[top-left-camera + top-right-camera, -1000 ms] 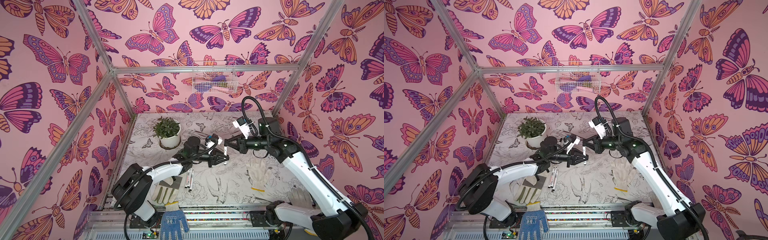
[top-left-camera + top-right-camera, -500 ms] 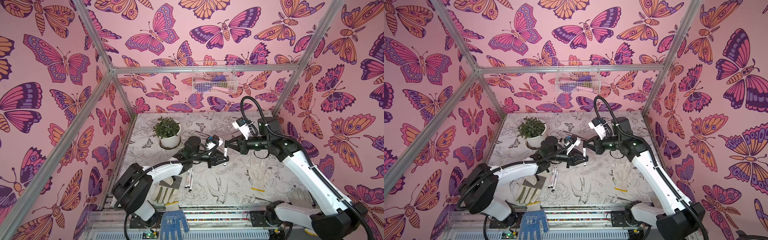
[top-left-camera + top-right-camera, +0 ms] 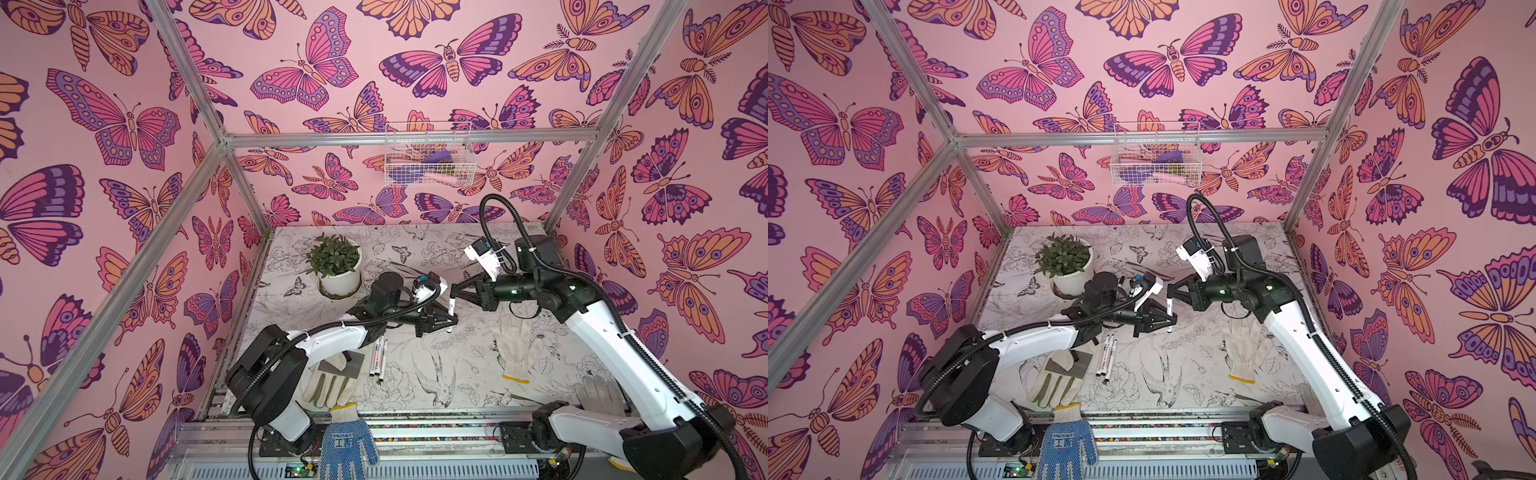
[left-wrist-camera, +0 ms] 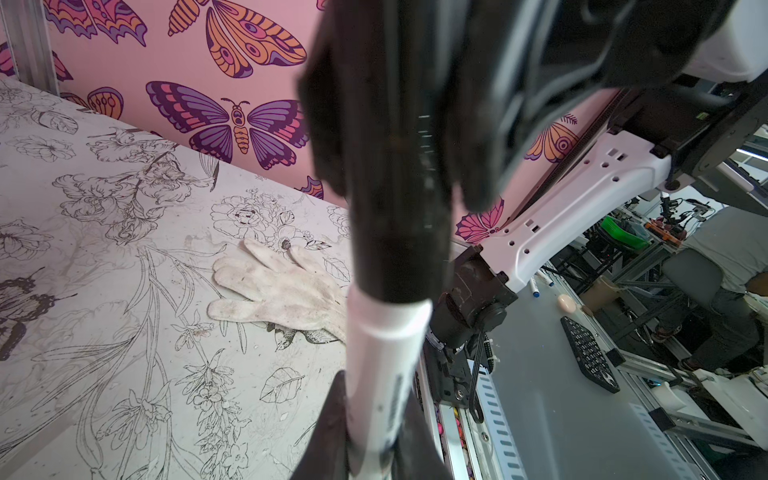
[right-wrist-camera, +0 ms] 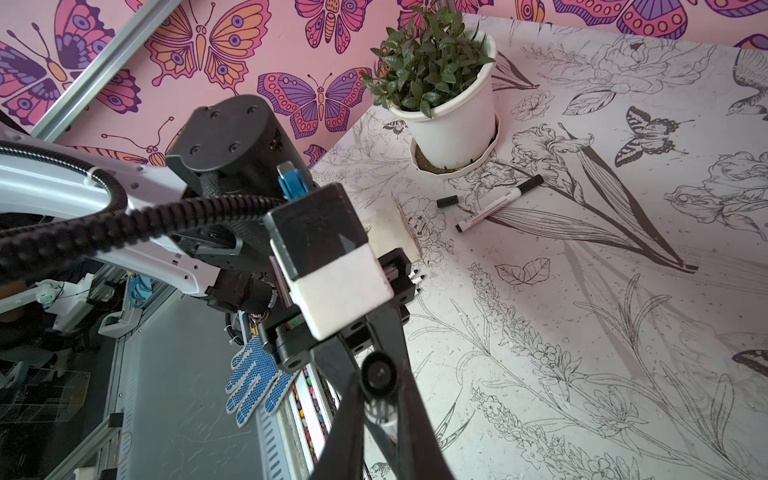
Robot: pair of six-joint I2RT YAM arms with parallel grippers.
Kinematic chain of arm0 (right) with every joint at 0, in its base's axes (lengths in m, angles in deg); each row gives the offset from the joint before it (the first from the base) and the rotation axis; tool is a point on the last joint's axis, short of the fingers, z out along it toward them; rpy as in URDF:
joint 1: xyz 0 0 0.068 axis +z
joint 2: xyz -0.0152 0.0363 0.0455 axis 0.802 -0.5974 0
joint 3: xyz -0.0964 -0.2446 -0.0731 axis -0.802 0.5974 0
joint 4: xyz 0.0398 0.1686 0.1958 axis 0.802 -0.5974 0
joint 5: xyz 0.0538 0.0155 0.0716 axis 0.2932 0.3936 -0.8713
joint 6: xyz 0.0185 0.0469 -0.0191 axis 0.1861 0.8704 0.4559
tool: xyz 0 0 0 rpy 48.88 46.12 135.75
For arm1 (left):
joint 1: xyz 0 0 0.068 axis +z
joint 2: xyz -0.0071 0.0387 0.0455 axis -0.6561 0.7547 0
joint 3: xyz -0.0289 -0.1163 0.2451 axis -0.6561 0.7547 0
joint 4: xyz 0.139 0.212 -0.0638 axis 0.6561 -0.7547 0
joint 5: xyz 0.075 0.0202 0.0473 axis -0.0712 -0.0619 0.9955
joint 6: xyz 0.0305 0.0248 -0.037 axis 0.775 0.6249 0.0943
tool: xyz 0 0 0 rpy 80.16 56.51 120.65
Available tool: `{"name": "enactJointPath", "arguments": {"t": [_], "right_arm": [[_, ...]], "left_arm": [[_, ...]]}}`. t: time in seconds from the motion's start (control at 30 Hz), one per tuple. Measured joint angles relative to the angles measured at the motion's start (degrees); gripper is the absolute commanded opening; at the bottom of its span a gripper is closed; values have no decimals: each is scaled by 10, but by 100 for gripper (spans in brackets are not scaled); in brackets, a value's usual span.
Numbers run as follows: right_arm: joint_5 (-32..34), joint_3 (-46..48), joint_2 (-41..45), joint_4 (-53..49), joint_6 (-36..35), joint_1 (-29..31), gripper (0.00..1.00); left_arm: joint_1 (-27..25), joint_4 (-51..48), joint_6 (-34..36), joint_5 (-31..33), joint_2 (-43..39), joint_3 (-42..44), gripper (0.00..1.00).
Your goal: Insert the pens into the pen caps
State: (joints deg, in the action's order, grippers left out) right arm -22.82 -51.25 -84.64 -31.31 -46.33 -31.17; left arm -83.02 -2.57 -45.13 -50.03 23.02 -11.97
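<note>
Mid-worktop (image 3: 469,374), the left end effector (image 3: 452,322) clenches a pen (image 3: 450,311) upright, the right end effector (image 3: 453,291) grips a cap (image 4: 399,232) over its tip — misaligned pushing could jam it or skew the pen.

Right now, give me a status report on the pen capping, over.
Left tool shut on pen, about upright. Right tool shut on pen cap, set over the pen's top end. Nothing in the way; white glove lies clear to the side.

Pen cap (image 4: 399,232) blurred; pen (image 4: 382,374) cut by edge
</note>
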Motion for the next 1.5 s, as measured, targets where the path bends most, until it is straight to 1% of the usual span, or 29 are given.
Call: {"name": "enactJointPath", "arguments": {"t": [0.13,0.23,0.47,0.57,0.7,0.83,0.97,1.1,1.2,1.33,1.4,1.5], "right_arm": [[2,-1,0,0,-3,0,0],[14,-1,0,0,-4,0,0],[47,-2,0,-2,-15,7,1],[48,-3,2,0,-15,8,5],[54,-3,10,0,-14,8,14],[62,-3,19,-2,-13,9,17],[67,-5,21,-8,-12,9,15],[69,-11,21,-9,-12,10,9],[69,-11,24,-7,-7,10,8],[68,-12,26,-6,-3,10,7],[67,-12,26,-7,-2,10,5],[63,-13,26,-7,-3,10,3]], "left_arm": [[0,-1,9,5,1,-2,0],[0,-5,28,21,1,-2,0],[-16,-40,99,112,-17,-1,0],[-23,-50,120,144,-25,-1,0],[-35,-56,150,189,-31,-1,0],[-44,-51,173,216,-32,-1,0],[-49,-51,186,232,-32,-1,0],[-50,-50,191,240,-32,-1,0],[-50,-46,191,240,-33,-1,0],[-50,-42,188,235,-33,-1,0],[-50,-42,182,230,-32,-1,0],[-45,-38,162,205,-32,-1,0]]}}
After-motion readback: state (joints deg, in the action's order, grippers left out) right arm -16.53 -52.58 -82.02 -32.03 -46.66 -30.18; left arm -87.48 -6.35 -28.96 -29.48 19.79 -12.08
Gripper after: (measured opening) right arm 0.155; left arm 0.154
